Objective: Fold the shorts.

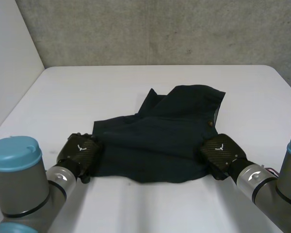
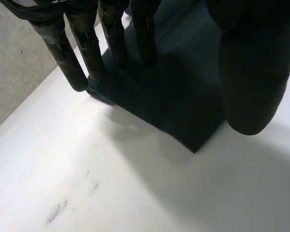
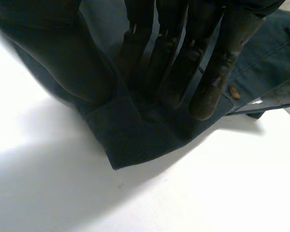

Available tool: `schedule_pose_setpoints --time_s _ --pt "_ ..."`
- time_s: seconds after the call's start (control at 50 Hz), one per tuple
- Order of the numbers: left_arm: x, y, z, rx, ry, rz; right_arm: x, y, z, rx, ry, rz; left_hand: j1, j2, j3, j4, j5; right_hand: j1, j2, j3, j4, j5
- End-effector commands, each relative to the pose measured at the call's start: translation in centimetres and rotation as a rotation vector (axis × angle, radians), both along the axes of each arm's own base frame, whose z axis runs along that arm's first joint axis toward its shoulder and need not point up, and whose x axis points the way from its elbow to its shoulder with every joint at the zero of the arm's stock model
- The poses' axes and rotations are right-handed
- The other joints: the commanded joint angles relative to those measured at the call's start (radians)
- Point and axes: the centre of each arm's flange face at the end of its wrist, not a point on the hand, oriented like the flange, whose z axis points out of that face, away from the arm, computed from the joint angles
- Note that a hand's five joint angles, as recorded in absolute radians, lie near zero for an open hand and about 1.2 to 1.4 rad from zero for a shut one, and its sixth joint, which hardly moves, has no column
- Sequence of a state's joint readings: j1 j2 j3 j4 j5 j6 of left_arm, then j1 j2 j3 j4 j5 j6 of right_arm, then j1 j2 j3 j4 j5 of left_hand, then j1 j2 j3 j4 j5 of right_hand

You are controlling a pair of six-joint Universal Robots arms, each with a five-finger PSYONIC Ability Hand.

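Note:
Dark navy shorts (image 1: 160, 136) lie rumpled in the middle of the white table (image 1: 87, 92), waistband toward the far right. My left hand (image 1: 80, 150) rests at the near left corner of the shorts (image 2: 174, 106); its straight fingers (image 2: 87, 53) touch the cloth's edge and the thumb (image 2: 251, 72) hovers apart above it, so the hand is open. At the near right corner sits my right hand (image 1: 220, 151). There the fingers (image 3: 208, 92) and thumb (image 3: 72, 67) press together into the shorts (image 3: 135, 140), pinching a fold of the hem.
A small brown button (image 3: 233, 92) shows on the cloth beside my right fingertips. A white side wall (image 1: 9, 58) borders the table on the left and a concrete wall (image 1: 160, 29) stands behind it. Bare tabletop (image 1: 150, 208) lies in front of the shorts.

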State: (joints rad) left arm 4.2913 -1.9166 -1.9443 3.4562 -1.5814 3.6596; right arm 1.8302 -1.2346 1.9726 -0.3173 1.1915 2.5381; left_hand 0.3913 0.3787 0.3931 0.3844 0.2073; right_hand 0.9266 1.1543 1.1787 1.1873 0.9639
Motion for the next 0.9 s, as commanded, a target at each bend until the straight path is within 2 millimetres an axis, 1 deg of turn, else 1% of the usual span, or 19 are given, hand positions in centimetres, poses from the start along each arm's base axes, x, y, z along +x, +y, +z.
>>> schedule_pose_setpoints --time_s 0.02,0.1,0.16,0.26,0.28,0.38,0.44,0.52,0.6,0.64,0.66,0.76,0.78,0.82,0.84,0.86,0.9 --pt "-0.3 -0.6 -1.2 0.028 -0.013 -0.001 0.0 0.0 0.2 -0.008 -0.006 -0.008 0.033 0.046 0.032 0.04 0.043 0.47 0.242 0.218 0.209 0.258" --pt "-0.5 -0.9 -1.6 0.035 -0.016 -0.004 0.2 0.1 0.2 -0.007 -0.009 -0.003 0.063 0.075 0.061 0.07 0.072 0.47 0.242 0.218 0.209 0.258" --pt "-0.7 -1.1 -1.7 0.033 -0.013 -0.008 0.2 0.1 0.2 -0.007 -0.008 -0.008 0.186 0.199 0.184 0.193 0.195 0.47 0.242 0.218 0.209 0.258" --pt "-0.8 -1.4 -1.4 0.022 -0.001 -0.007 0.0 -0.1 0.2 -0.014 0.002 -0.03 0.491 0.504 0.489 0.498 0.5 0.47 0.242 0.218 0.209 0.258" --pt "-0.9 -1.5 -1.3 0.017 0.004 -0.007 0.0 -0.1 0.3 -0.015 0.002 -0.033 0.596 0.609 0.594 0.603 0.606 0.47 0.242 0.218 0.209 0.258" --pt "-0.9 -1.7 -0.5 -0.005 0.014 -0.006 -0.2 -0.4 0.4 -0.018 0.002 -0.042 0.791 0.803 0.789 0.798 0.8 0.47 0.242 0.218 0.209 0.258" --pt "-1.0 -1.8 0.4 -0.031 0.028 -0.007 -0.2 -0.4 0.4 -0.021 0.001 -0.042 0.867 0.88 0.865 0.874 0.877 0.47 0.242 0.218 0.209 0.258" --pt "-1.0 -1.8 1.2 -0.053 0.039 -0.008 -0.2 -0.4 0.6 -0.026 0.0 -0.042 0.876 0.889 0.874 0.883 0.886 0.47 0.242 0.218 0.209 0.258" --pt "-1.1 -1.7 1.3 -0.054 0.041 -0.014 -0.2 -0.5 0.6 -0.026 0.0 -0.043 0.882 0.895 0.88 0.889 0.892 0.47 0.242 0.218 0.209 0.258" --pt "-1.2 -1.6 1.2 -0.052 0.04 -0.016 -0.2 -0.4 0.5 -0.025 0.001 -0.043 0.935 0.947 0.933 0.941 0.944 0.47 0.242 0.218 0.209 0.258" --pt "-1.2 -1.6 1.1 -0.05 0.039 -0.016 -0.2 -0.4 0.5 -0.025 0.001 -0.044 1.004 1.017 1.002 1.011 1.014 0.47 0.242 0.218 0.209 0.258" --pt "-1.1 -1.4 1.1 -0.039 0.032 -0.016 -0.2 -0.4 0.6 -0.023 0.01 -0.044 1.005 1.018 1.003 1.012 1.014 0.47 0.242 0.218 0.209 0.258" --pt "-1.1 -1.4 1.1 -0.042 0.033 -0.015 -0.2 -0.4 1.0 -0.035 0.011 -0.043 1.005 1.018 1.003 1.012 1.014 0.47 0.242 0.218 0.209 0.258" --pt "-1.1 -1.4 2.4 -0.075 0.046 -0.014 -0.3 -0.5 1.8 -0.053 0.016 -0.05 1.005 1.018 1.003 1.012 1.014 0.47 0.242 0.218 0.209 0.258" --pt "-1.1 -1.4 3.2 -0.095 0.057 -0.013 -0.3 -0.6 2.6 -0.072 0.015 -0.055 1.005 1.018 1.003 1.012 1.014 0.47 0.242 0.218 0.209 0.258" --pt "-0.9 -1.3 5.3 -0.149 0.082 -0.006 -0.5 -0.6 4.6 -0.112 0.015 -0.071 1.005 1.018 1.003 1.012 1.014 0.47 0.242 0.218 0.209 0.258" --pt "-0.6 -1.1 7.6 -0.206 0.11 0.001 -0.6 -0.6 7.1 -0.166 0.006 -0.083 1.005 1.018 1.003 1.012 1.014 0.47 0.242 0.218 0.209 0.258"
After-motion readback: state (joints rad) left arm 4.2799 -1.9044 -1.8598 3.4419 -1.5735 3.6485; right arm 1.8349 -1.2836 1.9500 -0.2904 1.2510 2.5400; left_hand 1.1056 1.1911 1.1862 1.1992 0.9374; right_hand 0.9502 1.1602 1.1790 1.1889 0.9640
